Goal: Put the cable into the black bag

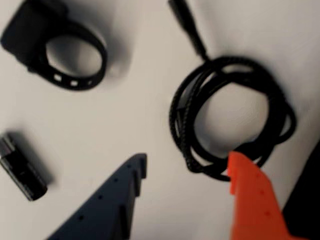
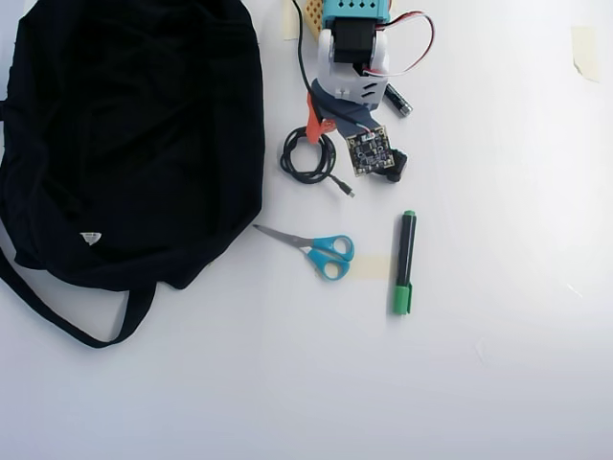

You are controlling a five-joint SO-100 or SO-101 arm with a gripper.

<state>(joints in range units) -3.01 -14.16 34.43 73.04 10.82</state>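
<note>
Cable lies coiled on the white surface, beside the black bag. Pincer hangs released, its orange finger overlapping the coil.

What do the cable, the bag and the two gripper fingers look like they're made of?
Cable: black with a woven-looking, dotted texture, probably a braided jacket. Black bag: matte, limp, folds and a loose strap, likely fabric. Gripper fingers: one orange, one dark blue, flat matte with small holes, probably printed plastic.

Open table right and near. Blocked left by black bag; scissors and green marker lying just near of coiled cable.
</note>
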